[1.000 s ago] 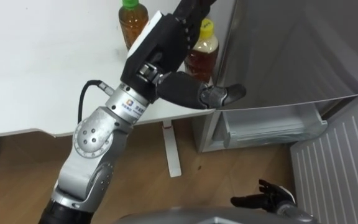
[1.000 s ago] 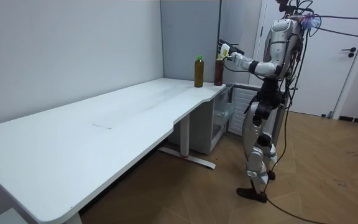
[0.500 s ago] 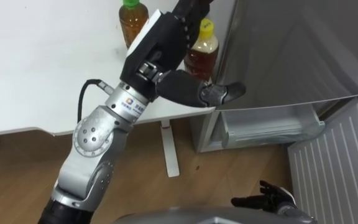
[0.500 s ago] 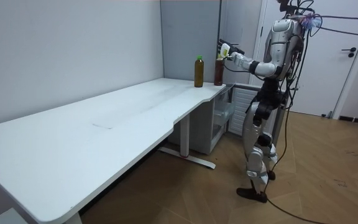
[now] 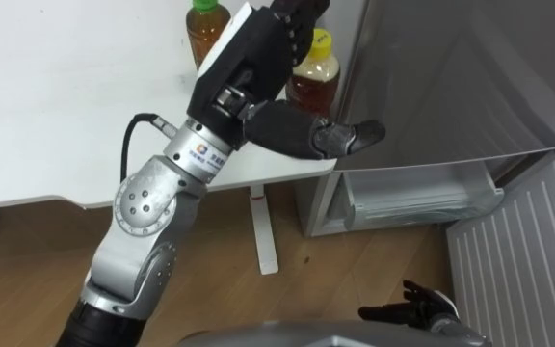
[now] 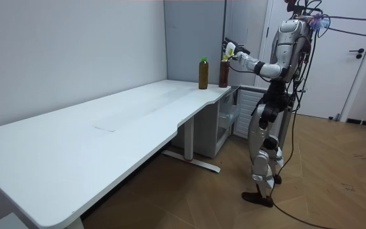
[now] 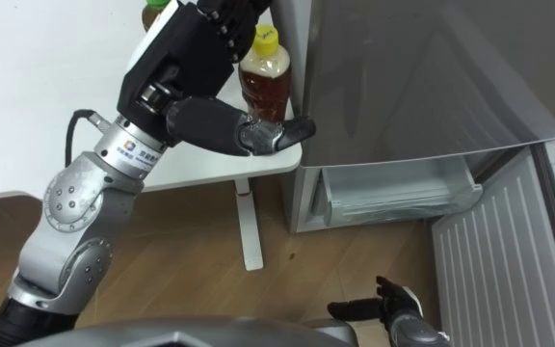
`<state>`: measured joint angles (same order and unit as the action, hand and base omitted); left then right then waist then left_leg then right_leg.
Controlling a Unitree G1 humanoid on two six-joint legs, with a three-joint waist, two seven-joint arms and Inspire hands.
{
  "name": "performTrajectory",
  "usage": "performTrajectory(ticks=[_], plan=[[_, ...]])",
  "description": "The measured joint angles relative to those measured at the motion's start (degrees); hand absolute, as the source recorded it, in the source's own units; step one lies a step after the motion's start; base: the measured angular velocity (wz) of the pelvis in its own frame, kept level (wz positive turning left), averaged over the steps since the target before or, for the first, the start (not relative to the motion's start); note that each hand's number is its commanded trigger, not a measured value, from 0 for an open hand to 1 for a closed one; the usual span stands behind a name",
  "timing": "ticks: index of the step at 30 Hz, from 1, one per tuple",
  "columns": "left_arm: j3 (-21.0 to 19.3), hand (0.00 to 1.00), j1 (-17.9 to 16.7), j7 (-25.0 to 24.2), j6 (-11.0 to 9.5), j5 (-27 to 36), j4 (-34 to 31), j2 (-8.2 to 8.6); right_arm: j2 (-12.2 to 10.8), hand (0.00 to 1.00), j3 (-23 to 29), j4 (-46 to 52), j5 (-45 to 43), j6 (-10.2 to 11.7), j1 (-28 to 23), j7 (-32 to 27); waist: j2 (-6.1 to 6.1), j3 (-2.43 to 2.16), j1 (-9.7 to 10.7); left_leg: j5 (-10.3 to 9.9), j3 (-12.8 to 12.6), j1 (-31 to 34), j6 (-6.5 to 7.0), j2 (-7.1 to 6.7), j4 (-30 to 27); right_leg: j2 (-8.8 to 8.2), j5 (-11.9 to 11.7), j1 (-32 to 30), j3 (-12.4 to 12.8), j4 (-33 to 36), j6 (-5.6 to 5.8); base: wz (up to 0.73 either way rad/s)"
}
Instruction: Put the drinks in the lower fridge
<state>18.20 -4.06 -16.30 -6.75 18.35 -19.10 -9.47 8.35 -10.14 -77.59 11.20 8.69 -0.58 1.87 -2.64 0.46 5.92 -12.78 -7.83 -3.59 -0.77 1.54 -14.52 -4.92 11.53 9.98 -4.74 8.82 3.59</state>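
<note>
Two bottles of brown drink stand on the white table [image 5: 66, 106] near its corner: a green-capped bottle [image 5: 205, 31] and a yellow-capped bottle [image 5: 314, 75] next to the fridge. My left hand [image 5: 256, 66] is raised between them, its back towards me and partly covering the yellow-capped bottle. Its thumb [image 5: 347, 137] sticks out straight below that bottle, and its fingers reach up past the cap; nothing is held. In the room view the left hand [image 6: 232, 52] hovers at the bottle's cap. My right hand [image 5: 420, 310] hangs low over the floor, fingers relaxed.
The grey fridge [image 5: 451, 77] stands right of the table. Its lower compartment is open, showing a clear drawer [image 5: 422, 198], and the lower door [image 5: 518, 280] swings out to the right. A table leg [image 5: 264, 231] stands on the wooden floor below.
My left hand has barely moved. The bottles, the fridge door and my right hand have stayed put.
</note>
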Motion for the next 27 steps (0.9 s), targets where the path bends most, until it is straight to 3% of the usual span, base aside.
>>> performTrajectory(ticks=[27], plan=[[-1.5,0.00,0.0,4.5,-1.1,-0.6,0.0,-0.37,0.6,0.00,1.3,-0.4,0.0,0.5,-0.8,0.2,0.86,0.34,0.0,0.0,0.1,-0.2,-0.02,0.10,0.3,0.13,-0.1,0.0,0.0,-0.2,-0.08,0.00]])
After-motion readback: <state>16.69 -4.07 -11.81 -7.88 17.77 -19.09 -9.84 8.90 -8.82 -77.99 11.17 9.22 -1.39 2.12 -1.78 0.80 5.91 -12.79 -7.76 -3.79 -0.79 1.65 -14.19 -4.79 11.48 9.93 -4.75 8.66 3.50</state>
